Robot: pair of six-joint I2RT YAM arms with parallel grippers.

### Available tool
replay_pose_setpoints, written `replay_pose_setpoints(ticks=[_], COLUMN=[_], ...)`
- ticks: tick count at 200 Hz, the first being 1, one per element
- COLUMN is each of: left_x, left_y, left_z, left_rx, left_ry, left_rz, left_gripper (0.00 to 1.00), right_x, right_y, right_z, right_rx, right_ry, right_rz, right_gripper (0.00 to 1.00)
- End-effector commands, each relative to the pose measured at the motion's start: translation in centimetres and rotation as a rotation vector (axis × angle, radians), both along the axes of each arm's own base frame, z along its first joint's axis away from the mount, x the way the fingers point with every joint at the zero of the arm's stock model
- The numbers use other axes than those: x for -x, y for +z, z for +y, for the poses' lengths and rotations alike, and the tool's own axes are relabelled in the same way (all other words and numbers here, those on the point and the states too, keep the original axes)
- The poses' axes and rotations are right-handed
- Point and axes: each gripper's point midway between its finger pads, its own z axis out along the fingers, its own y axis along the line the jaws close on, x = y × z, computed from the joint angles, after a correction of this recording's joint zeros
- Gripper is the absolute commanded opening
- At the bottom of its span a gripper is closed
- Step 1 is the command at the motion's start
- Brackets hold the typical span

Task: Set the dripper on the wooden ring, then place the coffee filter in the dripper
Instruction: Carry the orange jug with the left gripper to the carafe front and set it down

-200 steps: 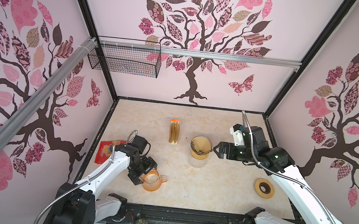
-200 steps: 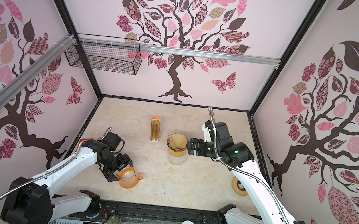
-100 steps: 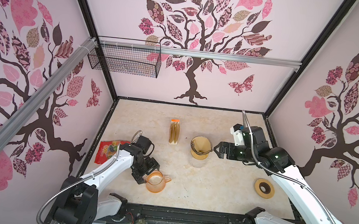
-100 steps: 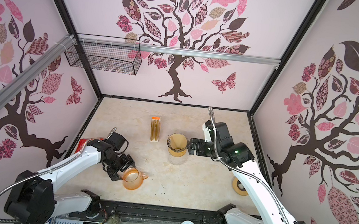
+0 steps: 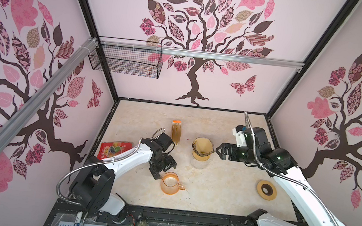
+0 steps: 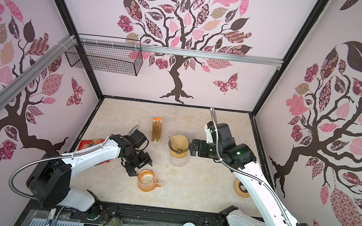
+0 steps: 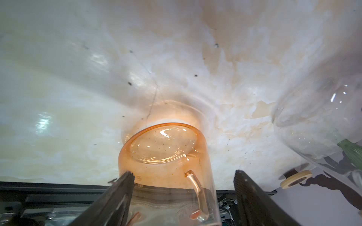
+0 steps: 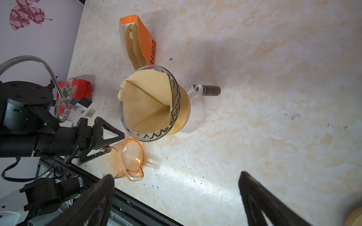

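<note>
Tan paper coffee filter is seen seated in clear glass dripper just ahead of the released right jaws; left jaws are spread around an orange glass pitcher. Placement judged done.

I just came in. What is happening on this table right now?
The filter already sits open in the dripper. The right tool is open beside the dripper and holds nothing. The left tool is open around the orange jug at the front of the table. One finger looks to touch the glass and the other stands apart, so the jug is not gripped. The filter box stands behind.
</note>
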Motion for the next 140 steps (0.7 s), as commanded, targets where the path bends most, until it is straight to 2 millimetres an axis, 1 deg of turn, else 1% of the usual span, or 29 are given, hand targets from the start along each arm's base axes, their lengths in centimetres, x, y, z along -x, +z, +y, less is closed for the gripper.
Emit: replay_pose_setpoints(ticks=[1,37,50,67,88,103,129,140], left_x=[-1.7,-1.9,-1.9,-2.1,-2.3,-1.9,0.0,0.8], left_y=[1.1,0.9,0.8,1.2,2.2,3.0,3.3,3.3], left_z=[-2.0,-3.7,-3.8,-3.5,-2.2,-0.9,1.1,2.1], left_rx=[0.021,0.033,0.030,0.022,-0.014,-0.027,-0.034,-0.058], left_ry=[0.014,0.011,0.017,0.023,-0.006,-0.024,-0.081,-0.126], left_rz=[-0.044,-0.041,-0.037,-0.053,-0.083,-0.094,-0.105,-0.131], left_gripper=[0.83,0.83,0.83,0.83,0.83,0.84,0.83,0.80], right_x=[0.0,-0.1,-0.1,-0.1,-0.1,0.0,0.1,0.1], right_y=[2.0,2.1,2.1,2.1,2.3,2.3,2.2,2.2], right_z=[-0.4,-0.5,-0.5,-0.5,-0.5,-0.5,-0.4,-0.3], right_rx=[-0.010,-0.006,-0.006,-0.003,-0.002,-0.004,-0.007,-0.010], right_ry=[-0.002,-0.004,-0.003,-0.002,0.001,0.004,0.010,0.011], right_rz=[-0.056,-0.056,-0.058,-0.057,-0.062,-0.061,-0.055,-0.055], right_gripper=[1.00,1.00,1.00,1.00,1.00,1.00,1.00,1.00])
